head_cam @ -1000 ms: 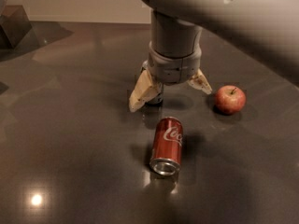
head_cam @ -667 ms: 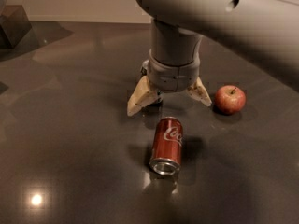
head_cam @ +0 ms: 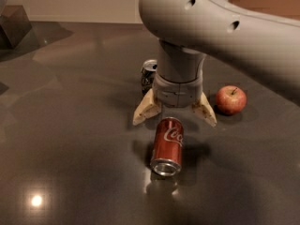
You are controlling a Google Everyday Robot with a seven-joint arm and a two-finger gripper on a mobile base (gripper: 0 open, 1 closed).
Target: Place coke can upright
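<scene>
- The coke can [head_cam: 168, 146] lay on its side, and white Coca-Cola script ran along its red wall.
- A second can [head_cam: 149, 75] behind the arm had markings too small to read.
- The gripper [head_cam: 175, 121] hung over the coke can's far end, fingers spread wide.

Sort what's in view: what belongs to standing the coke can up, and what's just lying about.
For the job:
coke can, lying on its side
gripper, open, just above the can's far end

Lying about:
apple, right of the gripper
other can, upright behind the gripper
</scene>
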